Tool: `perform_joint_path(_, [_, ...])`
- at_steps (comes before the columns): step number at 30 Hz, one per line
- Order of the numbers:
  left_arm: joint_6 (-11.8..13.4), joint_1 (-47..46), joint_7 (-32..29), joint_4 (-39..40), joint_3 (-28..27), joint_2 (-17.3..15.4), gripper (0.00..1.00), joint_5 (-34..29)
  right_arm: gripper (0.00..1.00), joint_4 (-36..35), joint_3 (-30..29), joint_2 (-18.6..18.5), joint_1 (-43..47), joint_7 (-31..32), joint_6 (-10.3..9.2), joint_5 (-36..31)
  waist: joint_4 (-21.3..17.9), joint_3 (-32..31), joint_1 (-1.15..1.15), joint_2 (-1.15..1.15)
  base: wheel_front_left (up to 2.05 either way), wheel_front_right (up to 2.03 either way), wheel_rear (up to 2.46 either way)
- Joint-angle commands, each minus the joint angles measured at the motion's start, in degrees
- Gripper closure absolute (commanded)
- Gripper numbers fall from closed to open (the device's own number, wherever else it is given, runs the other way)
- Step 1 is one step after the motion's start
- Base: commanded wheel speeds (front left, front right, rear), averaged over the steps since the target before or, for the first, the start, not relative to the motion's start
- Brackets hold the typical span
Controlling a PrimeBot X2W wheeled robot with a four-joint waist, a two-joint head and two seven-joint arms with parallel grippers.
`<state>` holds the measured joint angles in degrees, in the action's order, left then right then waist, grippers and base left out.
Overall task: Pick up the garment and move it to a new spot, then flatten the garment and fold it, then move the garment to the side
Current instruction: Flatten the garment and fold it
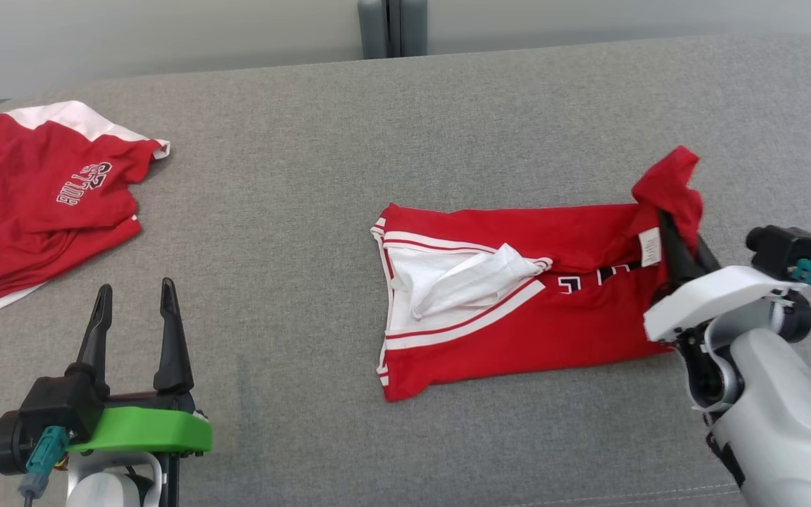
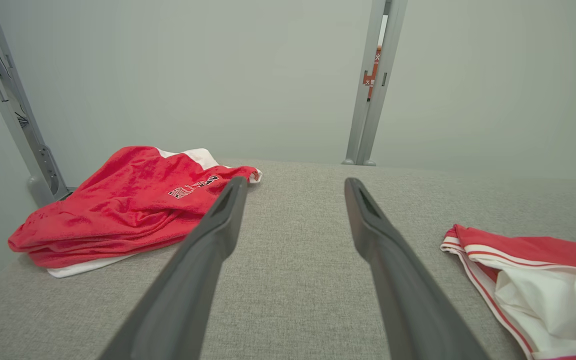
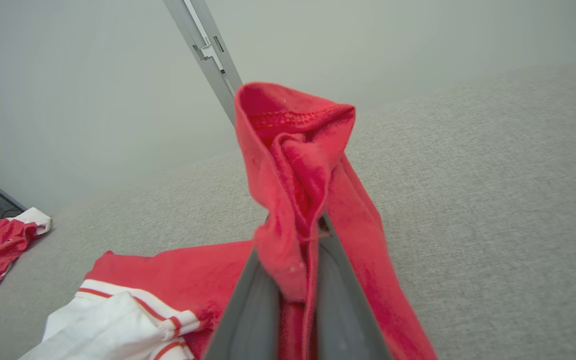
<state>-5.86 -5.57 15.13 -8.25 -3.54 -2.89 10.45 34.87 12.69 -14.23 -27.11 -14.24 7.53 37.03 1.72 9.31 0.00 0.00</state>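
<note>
A red garment (image 1: 518, 310) with white and red striped trim lies partly folded on the grey table, right of centre. My right gripper (image 1: 669, 225) is shut on the garment's right edge, and a bunch of red cloth (image 3: 293, 175) rises between and above its fingers. The garment's white-trimmed end (image 2: 528, 285) lies at the right of the left wrist view. My left gripper (image 1: 134, 299) stands open at the lower left, above bare table, well left of the garment, with nothing between its fingers (image 2: 218, 225).
A second red and white garment (image 1: 39, 197) with black lettering lies crumpled at the table's far left corner, also seen as a red heap (image 2: 128, 205). A grey post (image 1: 391, 28) stands behind the table's far edge. Bare grey cloth surface (image 1: 272, 232) spans the middle.
</note>
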Motion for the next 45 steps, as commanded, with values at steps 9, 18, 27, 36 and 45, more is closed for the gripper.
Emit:
perform_joint_path(9, [0.5,0.1,0.0,-0.1,1.1,0.0,0.0,0.8,1.0,-5.1,8.4,7.2,-0.1,3.0,-0.09,0.8,2.6,0.8,0.0,0.0,0.0,0.0,0.0])
perform_joint_path(18, [1.2,-1.7,0.0,-0.6,3.2,0.0,0.0,1.6,1.0,-1.3,14.6,11.0,-3.3,2.2,-0.09,1.8,5.2,2.6,0.0,0.0,0.0,0.0,0.0])
perform_joint_path(27, [1.7,-2.6,0.0,-1.5,4.5,0.0,0.0,2.1,0.0,3.0,20.9,11.3,-6.1,0.1,-0.09,7.0,6.2,3.3,0.0,0.0,0.0,0.0,0.0])
perform_joint_path(36, [1.9,-1.9,0.0,-1.5,3.9,0.0,0.0,1.3,0.0,1.1,15.4,8.7,-8.8,-1.0,-0.1,-0.2,3.9,1.9,0.0,0.0,0.0,0.0,0.0])
perform_joint_path(45, [1.3,-1.2,0.0,-1.3,3.0,0.0,0.0,0.5,0.0,-8.8,4.3,3.7,-2.1,-0.9,-0.09,-9.2,1.7,0.9,0.0,0.0,0.0,0.0,0.0])
